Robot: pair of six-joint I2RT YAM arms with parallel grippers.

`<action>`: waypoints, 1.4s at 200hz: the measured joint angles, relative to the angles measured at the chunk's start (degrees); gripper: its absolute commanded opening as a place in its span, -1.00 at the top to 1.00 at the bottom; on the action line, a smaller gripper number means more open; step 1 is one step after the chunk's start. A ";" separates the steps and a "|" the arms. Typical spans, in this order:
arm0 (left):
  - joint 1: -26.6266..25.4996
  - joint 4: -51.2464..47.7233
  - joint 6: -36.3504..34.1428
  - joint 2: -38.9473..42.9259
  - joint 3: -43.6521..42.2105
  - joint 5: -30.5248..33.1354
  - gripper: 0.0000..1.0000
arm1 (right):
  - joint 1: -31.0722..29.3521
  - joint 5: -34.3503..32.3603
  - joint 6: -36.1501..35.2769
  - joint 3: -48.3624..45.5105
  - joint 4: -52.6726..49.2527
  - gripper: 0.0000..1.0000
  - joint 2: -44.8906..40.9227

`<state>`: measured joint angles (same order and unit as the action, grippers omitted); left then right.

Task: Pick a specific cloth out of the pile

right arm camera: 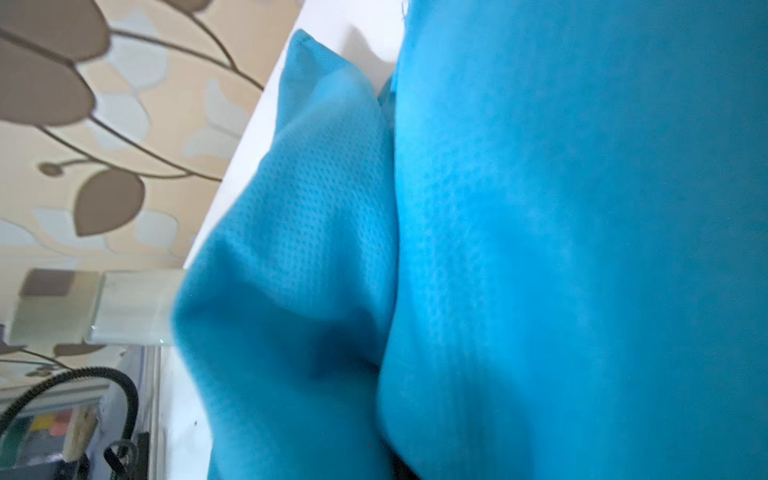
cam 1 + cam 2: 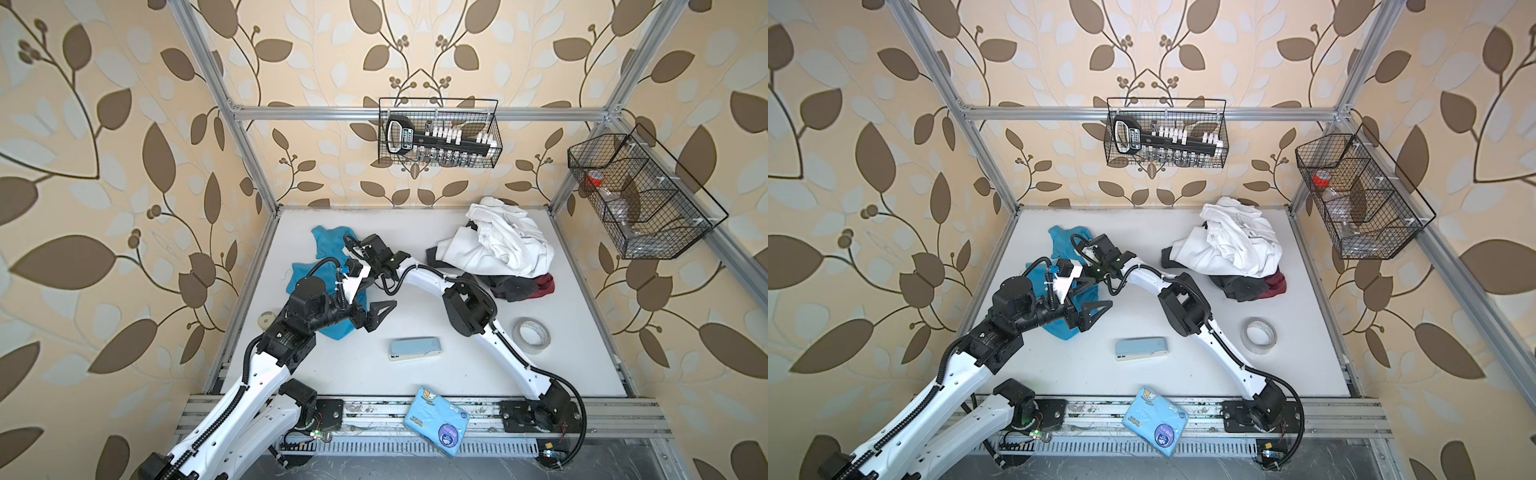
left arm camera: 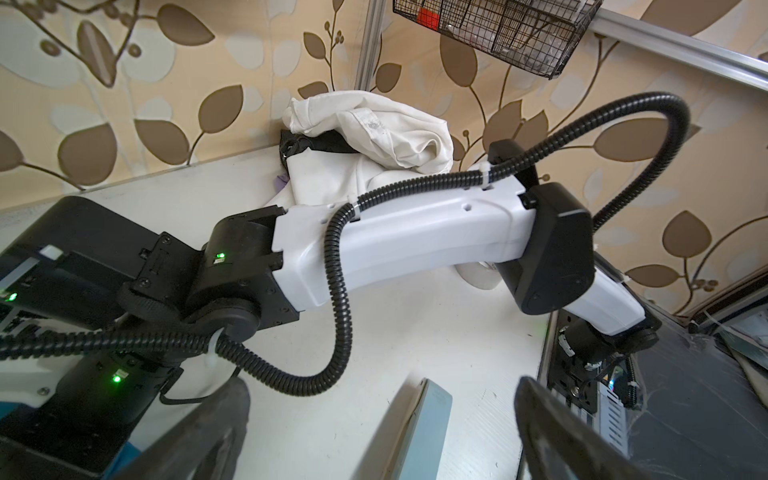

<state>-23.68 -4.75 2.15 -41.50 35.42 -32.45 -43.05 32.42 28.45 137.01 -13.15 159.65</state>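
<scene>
The turquoise cloth (image 2: pixel 328 245) lies crumpled on the left of the white table in both top views, apart from the pile (image 2: pixel 498 245). The pile is a white garment over black and dark red pieces at the back right. My right arm reaches across to the cloth. Its gripper (image 2: pixel 1080 286) is mostly hidden behind the left wrist. In the right wrist view the cloth (image 1: pixel 540 249) fills the picture, its folds drawn in at the jaws, so the gripper is shut on it. My left gripper (image 2: pixel 380 318) hovers open and empty beside the cloth's near end.
A light-blue case (image 2: pixel 414 348) lies mid-table just in front of the left gripper. A tape roll (image 2: pixel 532 336) sits to the right, and a blue wipes packet (image 2: pixel 436 419) lies on the front rail. Wire baskets (image 2: pixel 440 133) (image 2: pixel 640 195) hang on the back and right frame.
</scene>
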 measured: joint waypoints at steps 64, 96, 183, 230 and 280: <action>0.00 0.24 1.03 0.66 -0.33 0.61 -0.98 | 1.53 2.80 10.71 3.67 13.77 0.74 5.38; -0.02 0.24 1.05 0.70 -0.37 1.16 -0.98 | 1.44 5.55 10.67 -0.07 17.75 -0.62 3.54; -1.49 0.15 1.01 3.28 -0.39 1.68 -0.98 | -0.17 1.22 -0.22 -17.64 8.83 -0.99 -15.28; -3.37 -0.79 0.72 4.92 -0.39 3.15 -0.98 | 0.24 -4.74 -4.20 -25.29 0.35 -0.99 -26.43; -6.43 -4.37 -0.68 7.37 -0.35 10.14 -0.98 | 6.36 -11.89 -7.76 -49.00 -3.96 -0.99 -50.18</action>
<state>-30.11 -9.13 1.48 -34.13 35.07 -22.31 -36.69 20.53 20.69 88.01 -17.10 109.47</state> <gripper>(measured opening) 0.989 0.995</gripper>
